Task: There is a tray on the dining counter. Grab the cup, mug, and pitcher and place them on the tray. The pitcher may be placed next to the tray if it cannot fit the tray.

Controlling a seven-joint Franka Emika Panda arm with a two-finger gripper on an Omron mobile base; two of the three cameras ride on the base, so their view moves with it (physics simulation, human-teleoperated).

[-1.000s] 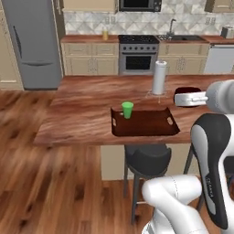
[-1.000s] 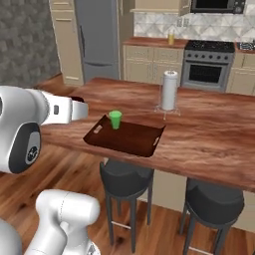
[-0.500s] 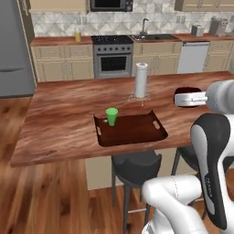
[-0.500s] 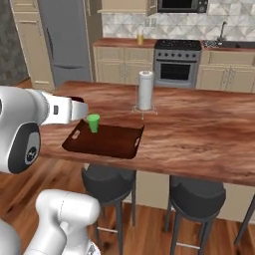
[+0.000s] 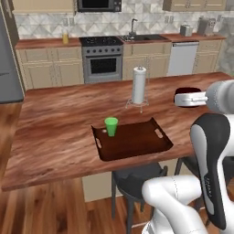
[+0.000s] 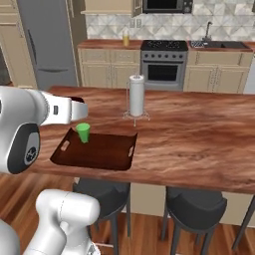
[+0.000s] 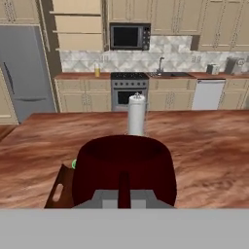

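My gripper [image 7: 124,195] is shut on the dark maroon mug [image 7: 124,163], which it carries above the dining counter [image 5: 55,123], to the right of the tray [image 5: 137,142]. The mug [image 5: 187,90] shows above the white hand, and its rim [image 6: 74,99] peeks out behind the hand. The green cup [image 5: 111,126] stands upright in the tray's far left corner; from the other side the cup [image 6: 83,132] sits on the tray [image 6: 97,153]. The pitcher [image 5: 65,38] with orange liquid stands on the back kitchen counter, left of the stove.
A paper towel holder [image 5: 139,85] stands on the dining counter behind the tray. Dark stools [image 6: 194,204] sit under the counter's near edge. A stove [image 5: 103,59], sink and fridge [image 6: 47,45] line the back wall.
The whole picture has shifted, so the base has driven along the counter; the tray now sits closer and lower in the views. The mug stays held in the shut gripper.
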